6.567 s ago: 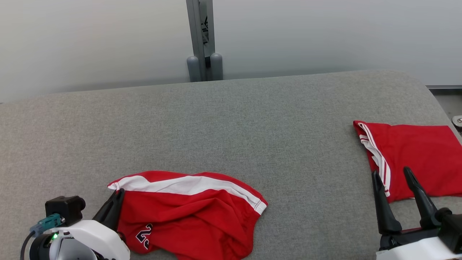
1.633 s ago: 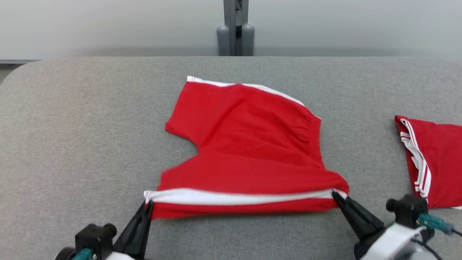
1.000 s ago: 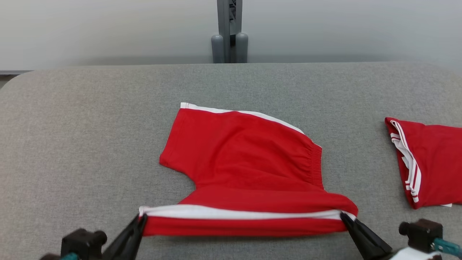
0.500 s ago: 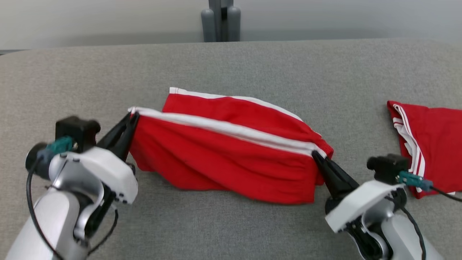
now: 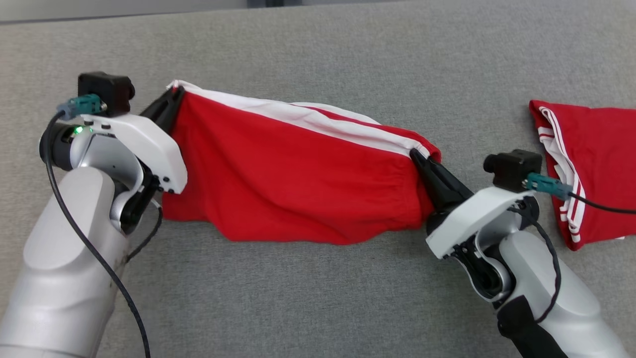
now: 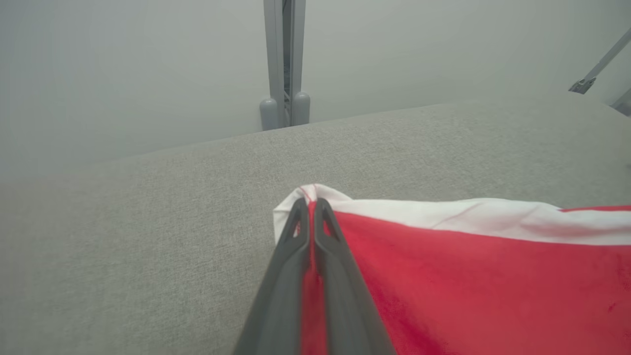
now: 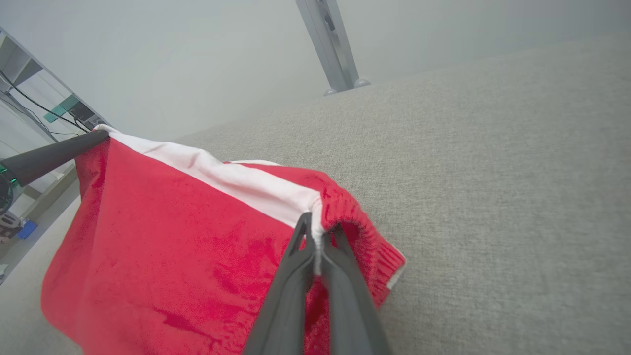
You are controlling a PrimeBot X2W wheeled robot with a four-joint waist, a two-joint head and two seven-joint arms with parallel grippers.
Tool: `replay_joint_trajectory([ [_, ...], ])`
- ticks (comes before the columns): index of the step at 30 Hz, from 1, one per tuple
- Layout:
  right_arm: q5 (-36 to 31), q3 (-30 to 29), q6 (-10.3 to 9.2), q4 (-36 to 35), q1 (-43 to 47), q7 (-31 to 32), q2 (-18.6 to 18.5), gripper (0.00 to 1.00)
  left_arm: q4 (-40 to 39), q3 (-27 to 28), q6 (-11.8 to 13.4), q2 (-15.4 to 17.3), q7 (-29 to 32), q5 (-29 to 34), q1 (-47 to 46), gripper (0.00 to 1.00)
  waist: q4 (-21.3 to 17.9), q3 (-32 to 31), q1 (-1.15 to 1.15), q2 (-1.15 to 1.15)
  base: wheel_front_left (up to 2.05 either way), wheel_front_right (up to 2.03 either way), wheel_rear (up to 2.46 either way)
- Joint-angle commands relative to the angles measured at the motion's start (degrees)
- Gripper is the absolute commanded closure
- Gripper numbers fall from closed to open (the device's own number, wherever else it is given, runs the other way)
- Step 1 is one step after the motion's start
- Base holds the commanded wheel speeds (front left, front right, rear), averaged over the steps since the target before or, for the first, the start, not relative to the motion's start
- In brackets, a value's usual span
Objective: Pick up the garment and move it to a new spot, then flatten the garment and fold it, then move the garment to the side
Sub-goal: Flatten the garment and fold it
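The striped near edge has swung over the far half, so the garment (image 5: 298,189) drapes mid-fold at mid-surface (image 5: 318,298), the left gripper (image 5: 171,97) and right gripper (image 5: 417,156) each clamped on a corner.

Two red clothes: one garment (image 5: 298,194), one folded garment (image 5: 596,164); two pairs of dark fingers, left fingers (image 5: 168,103) and right fingers (image 5: 430,171); one grey surface (image 5: 318,298); one grey post (image 6: 285,64).
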Motion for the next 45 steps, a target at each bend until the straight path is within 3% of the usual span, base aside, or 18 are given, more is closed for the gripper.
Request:
replay_joint_trajectory([
  [1, 0.94, 1.62, 0.03, 1.82, -2.46, -1.35, 0.18, 1.0, 3.78, -0.01, -0.54, -0.34, -2.11, -0.14, -3.23, 1.0, -1.46, 1.72, 0.0, 0.0, 0.0, 0.0, 0.0],
  [6, 2.91, 4.73, 0.03, 4.33, -5.41, -3.59, 0.42, 0.97, 10.87, -0.53, -1.06, -1.2, -5.08, -0.68, -6.61, 1.0, -2.36, 2.57, 0.0, 0.0, 0.0, 0.0, 0.0],
  [7, 4.07, 6.29, 0.03, 5.14, -6.12, -4.82, 0.2, 0.12, 13.67, -0.46, -1.26, -1.79, -6.59, -1.51, -7.72, 0.73, -2.68, 2.61, 0.0, 0.0, 0.0, 0.0, 0.0],
  [8, 4.5, 7.09, 0.03, 5.51, -6.48, -5.41, -0.19, 0.0, 14.99, -0.67, -1.28, -2.0, -7.28, -1.74, -8.23, 0.24, -2.76, 2.65, 0.0, 0.0, 0.0, 0.0, 0.0],
  [9, 5.23, 7.52, 0.03, 5.75, -6.58, -6.03, -0.33, 0.0, 16.19, -0.63, -1.4, -2.42, -7.76, -2.36, -8.37, 0.0, -2.8, 2.63, 0.0, 0.0, 0.0, 0.0, 0.0],
  [13, 6.61, 8.86, 0.03, 5.95, -5.53, -8.51, -2.36, 0.0, 19.49, -0.72, -1.56, -2.57, -11.31, -2.77, -8.25, 0.0, -2.29, 1.9, 0.0, 0.0, 0.0, 0.0, 0.0],
  [16, 6.05, 7.81, 0.04, 4.16, -3.88, -10.12, -4.22, 0.0, 20.68, -0.36, 0.51, -2.29, -14.9, -1.75, -7.07, 0.0, -1.66, 1.25, 0.0, 0.0, 0.0, 0.0, 0.0],
  [24, -0.56, -2.78, 0.03, -2.04, 3.52, -10.73, -5.26, 0.0, 16.67, 1.64, 4.24, -1.13, -22.99, -1.66, -1.61, 0.0, -0.49, -1.7, 0.0, 0.0, 0.0, 0.0, 0.0],
  [28, -8.35, -10.81, 0.04, -6.8, 7.85, -10.65, -3.76, 0.0, 8.65, 2.71, 7.3, -0.23, -24.4, -0.33, 3.75, 0.0, 0.17, -3.68, 0.0, 0.0, 0.0, 0.0, 0.0],
  [33, -18.04, -18.82, 0.03, -13.84, 13.51, -10.65, -0.18, 0.0, -7.56, 4.9, 11.7, 0.52, -24.78, 2.13, 13.67, 0.0, 0.83, -6.48, 0.0, 0.0, 0.0, 0.0, 0.0],
  [38, -26.13, -22.28, 0.03, -18.91, 18.64, -10.65, 1.88, 0.0, -22.86, 6.38, 16.33, 1.11, -24.77, 4.83, 24.75, 0.0, 1.27, -8.85, 0.0, 0.0, 0.0, 0.0, 0.0],
  [45, -31.15, -25.55, 0.03, -22.35, 24.51, -10.17, 3.36, 0.0, -33.23, 5.62, 20.19, 2.29, -22.75, 6.8, 34.61, 0.0, 1.78, -10.37, 0.0, 0.0, 0.0, 0.0, 0.0],
])
